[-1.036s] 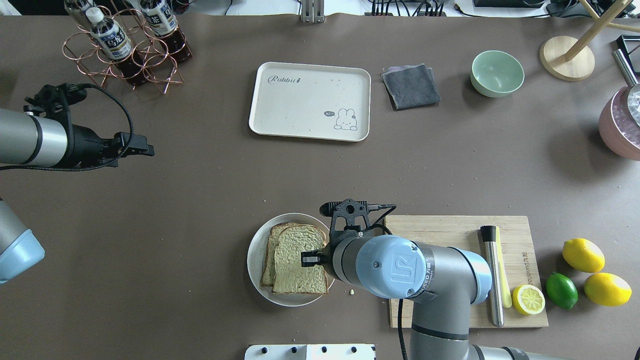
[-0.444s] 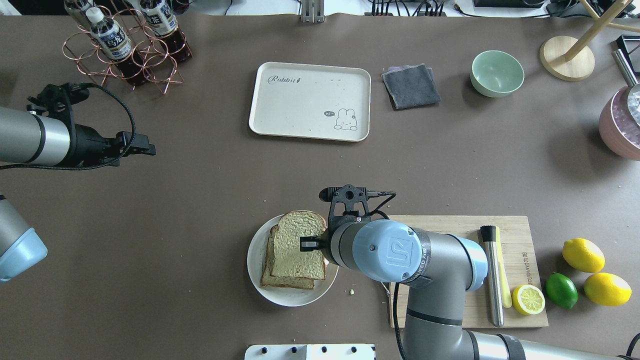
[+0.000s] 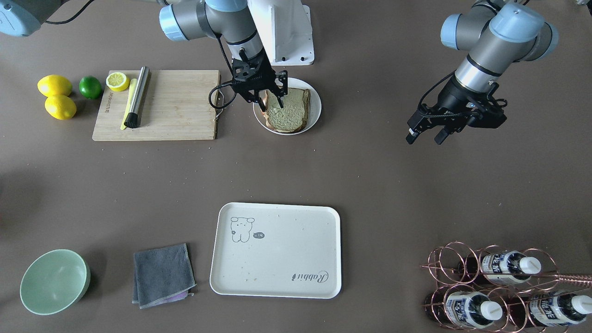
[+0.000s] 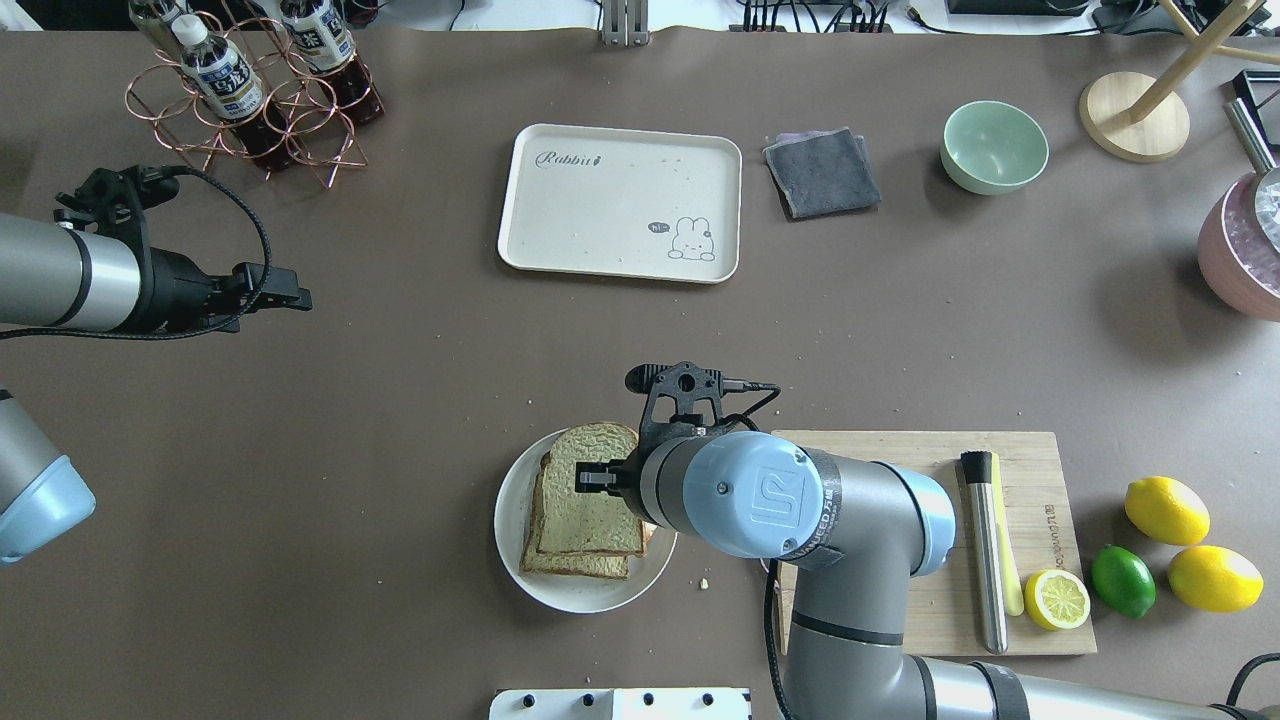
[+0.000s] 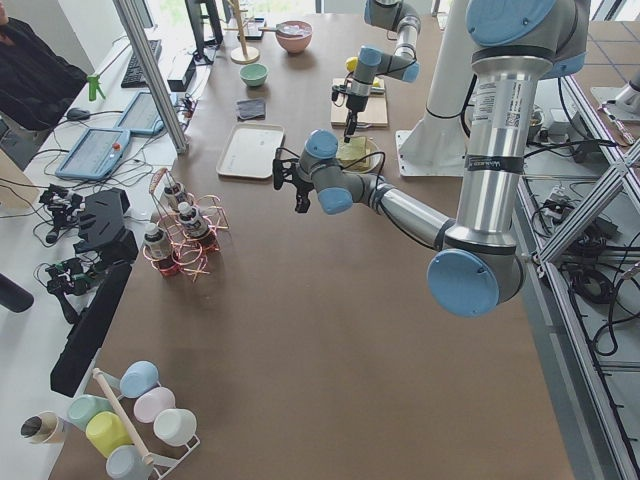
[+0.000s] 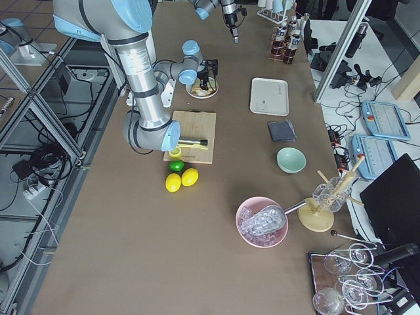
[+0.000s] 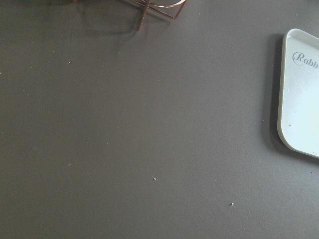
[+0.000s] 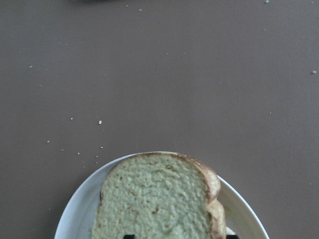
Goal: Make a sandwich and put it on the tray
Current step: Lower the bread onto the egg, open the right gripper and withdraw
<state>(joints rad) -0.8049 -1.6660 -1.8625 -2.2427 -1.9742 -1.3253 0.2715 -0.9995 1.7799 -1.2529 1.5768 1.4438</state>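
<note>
Two bread slices sit stacked on the round white plate (image 4: 510, 520) near the table's front. The top slice (image 4: 590, 495) lies over the lower slice (image 4: 575, 566), shifted a little toward the far side. My right gripper (image 4: 597, 478) is opening at the top slice's right part; it also shows in the front view (image 3: 273, 99) and the slice in the right wrist view (image 8: 154, 199). No egg shows clearly. The cream tray (image 4: 620, 200) lies bare at the far middle. My left gripper (image 3: 424, 136) is open and empty, far to the left over bare table.
A wooden cutting board (image 4: 880, 470) with a metal bar tool (image 4: 985, 550) and a lemon half (image 4: 1057, 598) lies right of the plate, with lemons and a lime beyond. A grey cloth (image 4: 822, 172), a green bowl (image 4: 994, 146) and a bottle rack (image 4: 250, 90) stand at the back.
My right gripper has carried the top slice toward the far side and slightly left, so it now lies more squarely over the lower slice. The left arm has hardly moved.
</note>
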